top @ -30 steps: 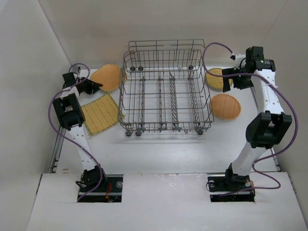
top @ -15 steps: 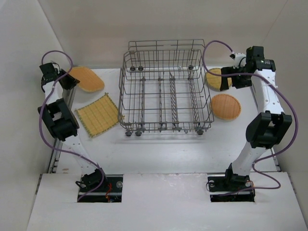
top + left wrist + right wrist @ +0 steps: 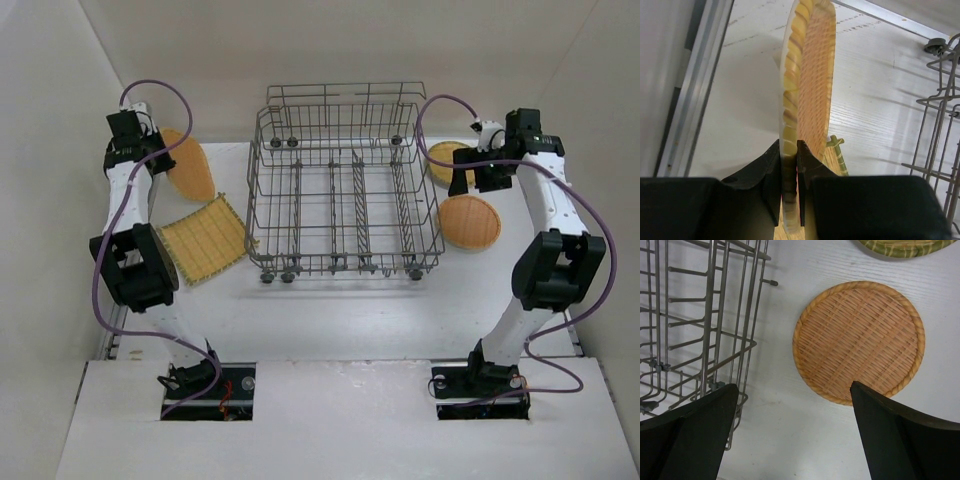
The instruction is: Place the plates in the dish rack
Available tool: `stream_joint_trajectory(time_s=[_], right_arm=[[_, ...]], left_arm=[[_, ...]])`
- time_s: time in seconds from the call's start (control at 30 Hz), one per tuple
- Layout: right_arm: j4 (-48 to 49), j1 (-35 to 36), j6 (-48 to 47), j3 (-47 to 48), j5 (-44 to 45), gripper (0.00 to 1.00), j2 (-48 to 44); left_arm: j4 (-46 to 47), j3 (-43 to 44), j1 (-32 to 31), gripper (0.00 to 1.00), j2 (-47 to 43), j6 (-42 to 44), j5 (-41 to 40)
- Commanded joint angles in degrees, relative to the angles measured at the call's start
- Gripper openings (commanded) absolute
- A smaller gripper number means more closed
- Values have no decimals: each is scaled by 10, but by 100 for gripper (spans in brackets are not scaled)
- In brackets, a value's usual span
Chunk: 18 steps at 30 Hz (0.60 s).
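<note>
My left gripper (image 3: 155, 152) is shut on the rim of a round orange woven plate (image 3: 190, 168) and holds it on edge above the table, left of the dish rack (image 3: 345, 200). In the left wrist view the plate (image 3: 810, 75) stands edge-on between my fingers (image 3: 772, 165). The square yellow plate (image 3: 205, 238) lies flat below it. My right gripper (image 3: 468, 172) is open and empty, above a round orange plate (image 3: 469, 221), also in the right wrist view (image 3: 858, 342). A yellow-tan round plate (image 3: 447, 160) lies behind it.
The rack's wire wall (image 3: 705, 315) stands just left of my right gripper (image 3: 795, 395). A metal rail (image 3: 695, 90) runs along the table's left edge. White walls close in the left, back and right sides.
My left gripper has lifted the round orange plate off the table and turned it up onto its edge. My right gripper has shifted slightly left and stays open.
</note>
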Motion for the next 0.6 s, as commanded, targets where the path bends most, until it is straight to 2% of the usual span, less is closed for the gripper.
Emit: stream_joint_trajectory(time_s=[0.0,0.37,0.57], right_arm=[[46,3,0,-20,-30,100,-43],[94,6,1,-66,-61,100,-60],[112,6,1,-83,-76,100,-65]], left_arm=[[20,18,2,0,-71,43,-44],[2,58,-72,0,-152,198,-146],[2,73,-123,0,-180,260,-172]])
